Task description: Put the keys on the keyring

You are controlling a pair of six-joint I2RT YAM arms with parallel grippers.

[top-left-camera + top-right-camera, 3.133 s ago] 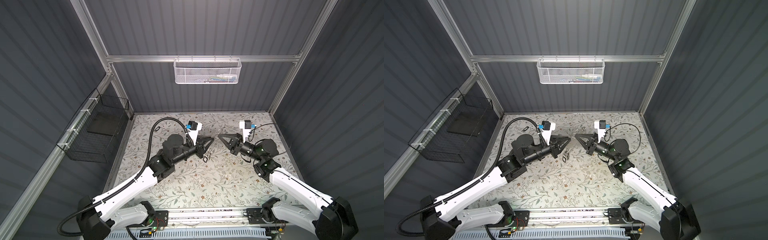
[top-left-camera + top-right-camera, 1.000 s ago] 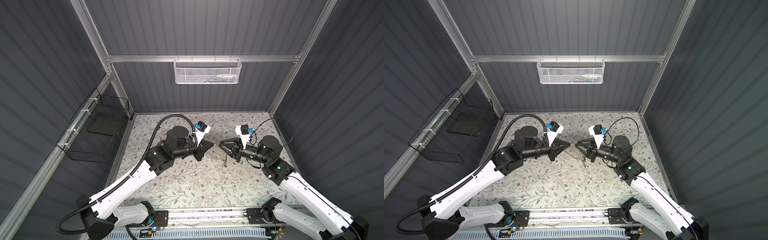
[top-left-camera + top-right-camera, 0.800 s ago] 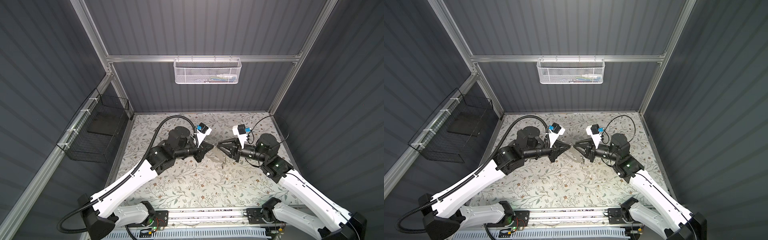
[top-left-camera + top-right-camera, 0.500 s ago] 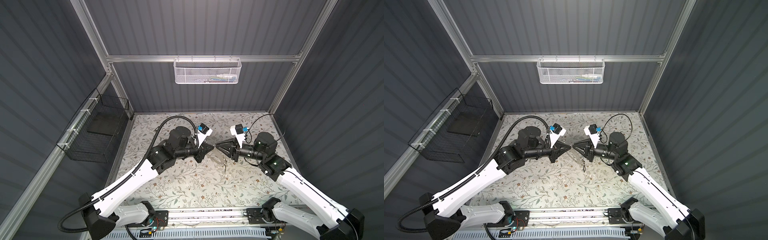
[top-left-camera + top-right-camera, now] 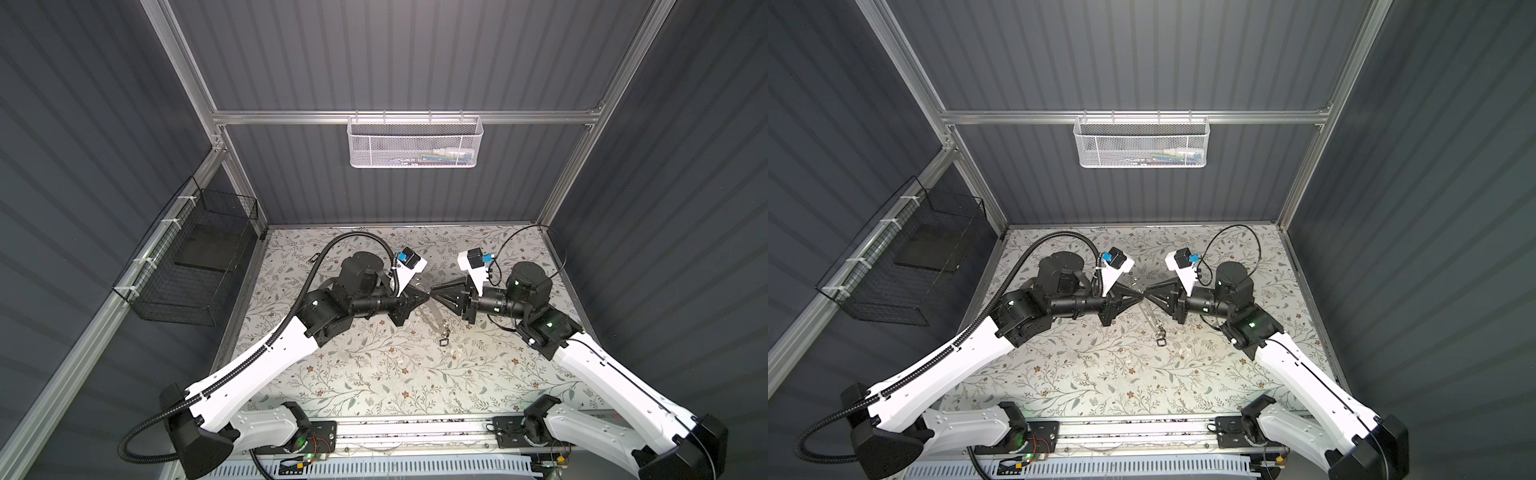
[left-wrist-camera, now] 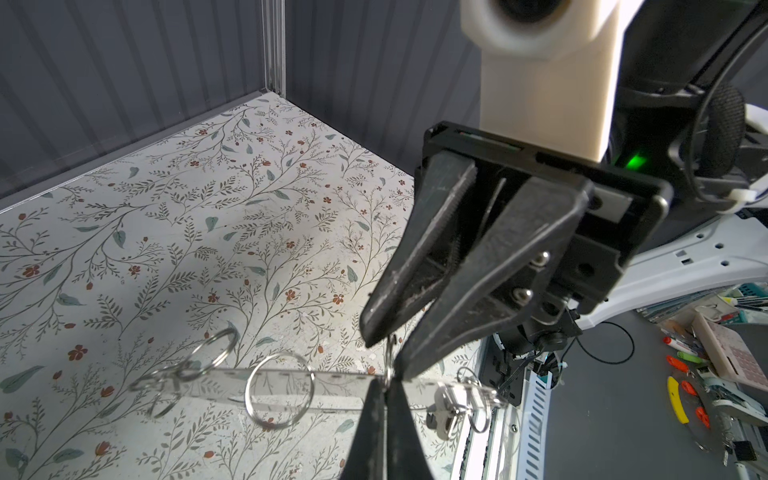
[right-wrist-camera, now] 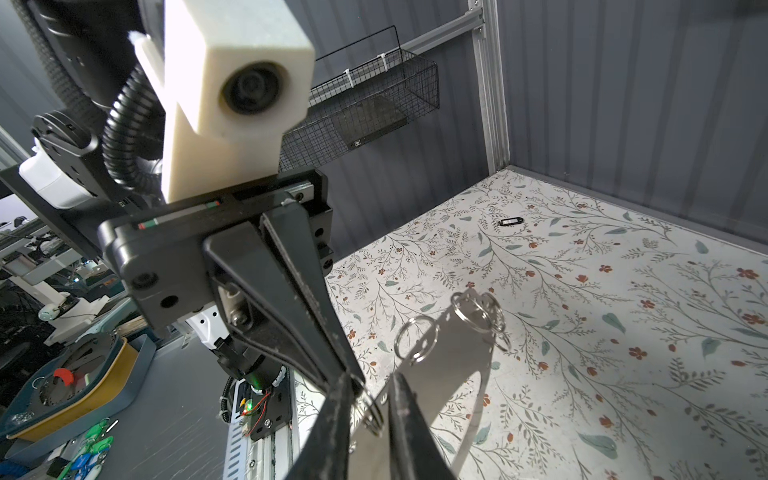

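Left end effector [image 6: 385, 386] clenched on the rim of the keyring [image 7: 449, 374], holding it up, tilted, over the floral worktop [image 7: 623, 291]. Right end effector [image 7: 371, 384] tip-to-tip with it, jaws narrowly parted around a split ring [image 7: 372, 411] on that rim; pinch unclear. One black key tag [image 7: 510, 222] lies on the worktop, well apart, near the back wall.

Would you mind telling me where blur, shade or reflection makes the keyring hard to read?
Left wrist view: the keyring, edge-on, mirrors the floral table and blurs toward one end. Right wrist view: its plate is sharp, a dull grey without glare. In both top views it is only a thin pale sliver.
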